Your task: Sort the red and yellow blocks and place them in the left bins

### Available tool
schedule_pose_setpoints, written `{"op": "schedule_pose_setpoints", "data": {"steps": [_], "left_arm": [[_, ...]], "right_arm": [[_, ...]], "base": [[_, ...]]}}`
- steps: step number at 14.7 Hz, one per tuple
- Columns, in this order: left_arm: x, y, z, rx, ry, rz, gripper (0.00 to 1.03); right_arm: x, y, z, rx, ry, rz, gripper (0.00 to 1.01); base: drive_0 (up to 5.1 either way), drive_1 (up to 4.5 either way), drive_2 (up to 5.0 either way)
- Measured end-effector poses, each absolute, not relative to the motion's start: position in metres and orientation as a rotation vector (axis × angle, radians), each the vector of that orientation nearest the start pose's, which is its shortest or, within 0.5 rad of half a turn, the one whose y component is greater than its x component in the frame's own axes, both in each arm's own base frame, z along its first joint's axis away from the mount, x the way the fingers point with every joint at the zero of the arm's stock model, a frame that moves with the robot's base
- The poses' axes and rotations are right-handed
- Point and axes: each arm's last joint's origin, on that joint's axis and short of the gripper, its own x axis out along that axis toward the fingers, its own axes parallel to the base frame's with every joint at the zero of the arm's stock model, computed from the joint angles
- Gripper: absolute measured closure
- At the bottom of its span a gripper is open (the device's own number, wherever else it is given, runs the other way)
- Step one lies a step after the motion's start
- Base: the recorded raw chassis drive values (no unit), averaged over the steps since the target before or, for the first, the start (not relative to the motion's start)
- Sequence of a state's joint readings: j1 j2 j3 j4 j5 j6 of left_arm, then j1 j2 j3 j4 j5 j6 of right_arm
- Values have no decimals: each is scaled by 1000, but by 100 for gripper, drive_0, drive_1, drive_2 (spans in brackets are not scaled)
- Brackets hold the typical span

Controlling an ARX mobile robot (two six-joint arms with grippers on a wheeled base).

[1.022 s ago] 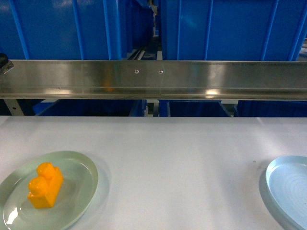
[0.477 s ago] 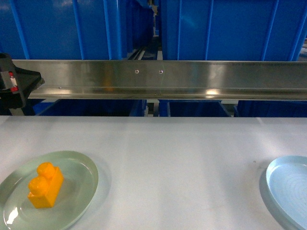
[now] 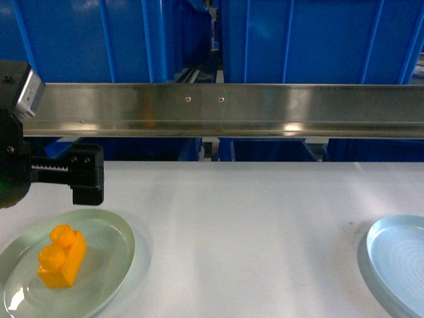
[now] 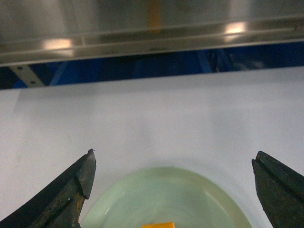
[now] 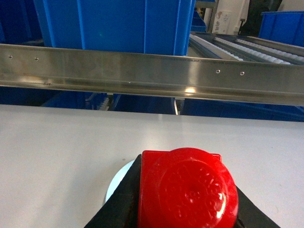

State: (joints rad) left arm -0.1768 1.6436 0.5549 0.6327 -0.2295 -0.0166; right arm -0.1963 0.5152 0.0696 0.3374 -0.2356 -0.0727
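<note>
The orange-yellow block [image 3: 61, 257], with two studs on top, lies on a pale green plate [image 3: 109, 242] at the table's front left. Only its top edge [image 4: 158, 225] shows in the left wrist view. My left gripper [image 4: 173, 159] hangs open above the plate's far side, and one black finger [image 3: 87, 177] shows in the head view. My right gripper [image 5: 185, 194] is shut on the red block [image 5: 187, 187], held over a pale blue plate [image 5: 116, 183]; it is out of the head view. Blue bins [image 3: 86, 40] stand behind the rail.
A steel rail [image 3: 218, 109] runs across between the white table [image 3: 238, 225] and the bins. A second blue bin [image 3: 318, 40] stands at the back right. The pale blue plate [image 3: 397, 262] sits at the table's front right edge.
My left gripper has come in from the left edge and moved right and down, over the far side of the green plate. The yellow block has not moved.
</note>
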Motion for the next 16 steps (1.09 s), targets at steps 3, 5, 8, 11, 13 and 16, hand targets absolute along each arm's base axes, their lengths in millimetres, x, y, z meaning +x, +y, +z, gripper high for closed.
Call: {"op": "schedule_pose_setpoints", "data": {"steps": [3,5,8,11,13,16], "left_arm": [[279,-46,122,55,498,108,5],[274,-45,115,32,528,126,5],[269,-46,100,21,561,157,5],[267,-44,80,-7,597,184,5],[267,-43,64,-24,637,198,5],[272,-42,49,-86,644,206,5]], "right_arm": [[131,-19,172,-49,104,43,74],[131,-19,172,-49,104,43,74],[131,-19,172,-49,105,43,74],[131,-19,172,-49,104,43,74],[131,-19,172,-49,104,43,74],[131,-19,172,-49,104,43,74]], "base": [[0,0,0],[0,0,0],[0,0,0],[0,0,0],[0,0,0],[0,0,0]]}}
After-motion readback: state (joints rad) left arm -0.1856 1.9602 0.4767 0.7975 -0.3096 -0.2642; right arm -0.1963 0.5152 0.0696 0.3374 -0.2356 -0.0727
